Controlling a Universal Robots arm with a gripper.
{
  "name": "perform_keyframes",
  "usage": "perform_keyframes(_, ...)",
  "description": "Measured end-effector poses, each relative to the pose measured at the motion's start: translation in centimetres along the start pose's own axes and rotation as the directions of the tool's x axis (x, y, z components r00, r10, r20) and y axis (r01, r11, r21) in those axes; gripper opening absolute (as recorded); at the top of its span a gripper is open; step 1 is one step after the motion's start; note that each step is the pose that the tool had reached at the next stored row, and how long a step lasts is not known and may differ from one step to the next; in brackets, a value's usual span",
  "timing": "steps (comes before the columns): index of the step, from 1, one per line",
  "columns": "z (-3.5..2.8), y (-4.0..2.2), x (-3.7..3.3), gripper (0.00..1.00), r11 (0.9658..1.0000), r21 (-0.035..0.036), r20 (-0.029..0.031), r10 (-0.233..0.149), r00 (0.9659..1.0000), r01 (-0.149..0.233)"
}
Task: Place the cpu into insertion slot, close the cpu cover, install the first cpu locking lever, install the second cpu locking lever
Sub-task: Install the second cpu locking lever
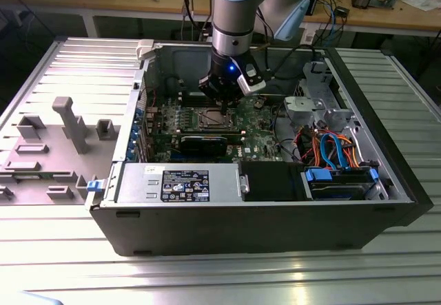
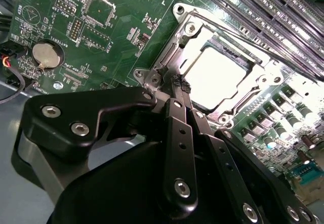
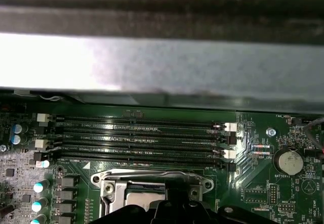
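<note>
Hovering low inside the open computer case [image 1: 172, 212], the end effector [image 2: 178, 84] has its fingers pressed together on nothing, tips just above the near rim of the insertion slot [image 2: 188, 29]. Beneath the cpu cover [image 2: 263, 77], already down, the cpu [image 2: 218, 77] sits seated. Long memory slots [image 3: 136, 138] crowd one edge; the power supply box [image 1: 180, 183] bears a label too small to read.
</note>
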State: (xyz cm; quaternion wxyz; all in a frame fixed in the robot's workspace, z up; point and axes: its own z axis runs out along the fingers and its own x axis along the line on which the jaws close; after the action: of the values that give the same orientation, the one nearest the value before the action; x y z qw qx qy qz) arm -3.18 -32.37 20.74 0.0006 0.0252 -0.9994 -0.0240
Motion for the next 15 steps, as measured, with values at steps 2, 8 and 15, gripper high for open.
perform_keyframes(2, -0.01, -0.15, 0.01, 0.11, 1.0, 0.0, 0.0, 0.0, 1.0, 0.0)
perform_keyframes(8, -0.03, -0.68, 0.04, 0.11, 1.0, -0.0002, 0.0001, 0.0, 1.0, 0.0)
perform_keyframes(15, -0.04, -0.81, 0.04, 0.11, 1.0, 0.0, 0.0, 0.0, 1.0, 0.0)
